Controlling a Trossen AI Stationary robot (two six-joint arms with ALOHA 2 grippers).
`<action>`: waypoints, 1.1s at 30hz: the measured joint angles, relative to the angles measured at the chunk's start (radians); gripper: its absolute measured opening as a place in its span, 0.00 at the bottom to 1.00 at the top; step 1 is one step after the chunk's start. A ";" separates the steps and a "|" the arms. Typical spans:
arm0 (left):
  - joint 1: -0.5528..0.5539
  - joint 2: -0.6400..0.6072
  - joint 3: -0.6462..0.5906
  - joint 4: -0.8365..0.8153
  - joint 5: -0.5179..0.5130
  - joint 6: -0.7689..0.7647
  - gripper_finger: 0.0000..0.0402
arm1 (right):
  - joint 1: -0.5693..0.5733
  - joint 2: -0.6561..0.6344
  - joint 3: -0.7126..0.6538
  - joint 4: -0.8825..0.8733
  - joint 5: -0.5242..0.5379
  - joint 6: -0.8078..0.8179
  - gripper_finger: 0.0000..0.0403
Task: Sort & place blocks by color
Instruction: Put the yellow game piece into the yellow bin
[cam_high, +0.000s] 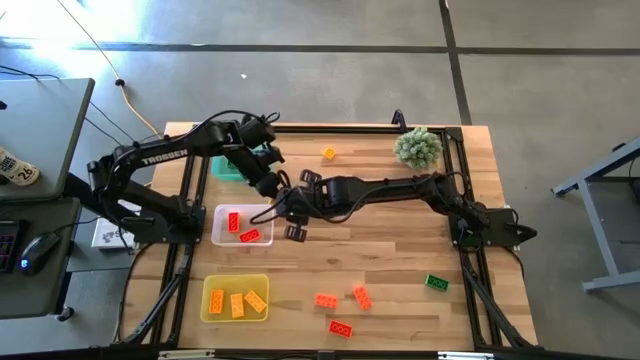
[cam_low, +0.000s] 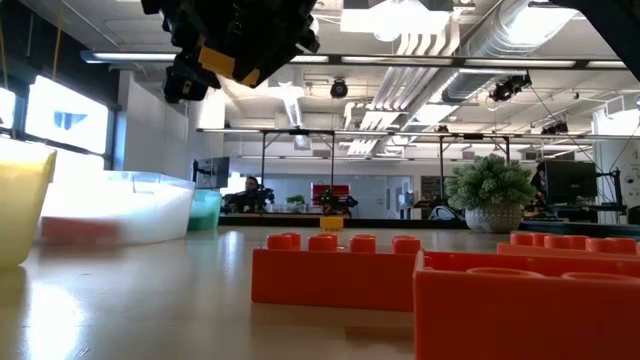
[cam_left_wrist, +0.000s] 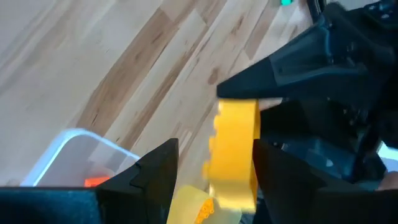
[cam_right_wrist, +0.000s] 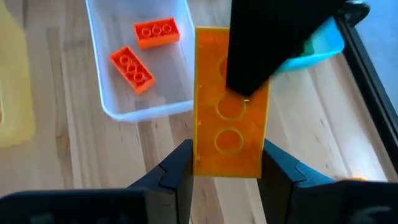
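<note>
An orange-yellow block (cam_right_wrist: 214, 81) hangs above the table beside the clear tray (cam_high: 222, 236), with my right gripper (cam_right_wrist: 227, 160) shut on it. My left gripper (cam_left_wrist: 214, 152) meets it from the other side and is open. Its fingers stand on either side of the block (cam_left_wrist: 236, 155), one by the studded face and one by the hollow underside. In the low view both grippers (cam_low: 235, 35) are high up, with the block (cam_low: 237, 62) between them. Two red blocks (cam_high: 242, 228) lie in the clear tray, and three orange-yellow ones (cam_high: 236, 300) lie in the yellow tray (cam_high: 210, 283). My right gripper pinches the block's two long sides (cam_right_wrist: 204, 155) between its fingers, at the end nearest the wrist. It comes slanting down from the table's right. The block sticks out ahead of the fingers, underside toward the wrist camera, lifted clear of the table. My left gripper: one finger (cam_left_wrist: 273, 174) lies close against the block's underside, but I cannot tell whether it touches; a gap shows on the studded side.
The green tray (cam_high: 226, 168) sits under the left arm. A plant (cam_high: 417, 147) stands at the far right. Loose blocks lie on the wood: a yellow one (cam_high: 329, 153) far, a green one (cam_high: 436, 283) right, and three orange-red ones (cam_high: 340, 308) near the front edge.
</note>
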 joint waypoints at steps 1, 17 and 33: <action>-0.006 0.000 0.000 0.009 -0.002 0.000 0.48 | -0.003 0.000 0.000 0.005 0.000 0.004 0.28; -0.048 0.000 -0.001 0.013 -0.030 0.025 0.18 | -0.011 -0.001 0.000 -0.021 -0.054 0.045 0.32; -0.306 0.000 -0.002 -0.092 -0.192 -0.037 0.17 | 0.061 -0.002 0.001 -0.231 -0.284 0.327 0.62</action>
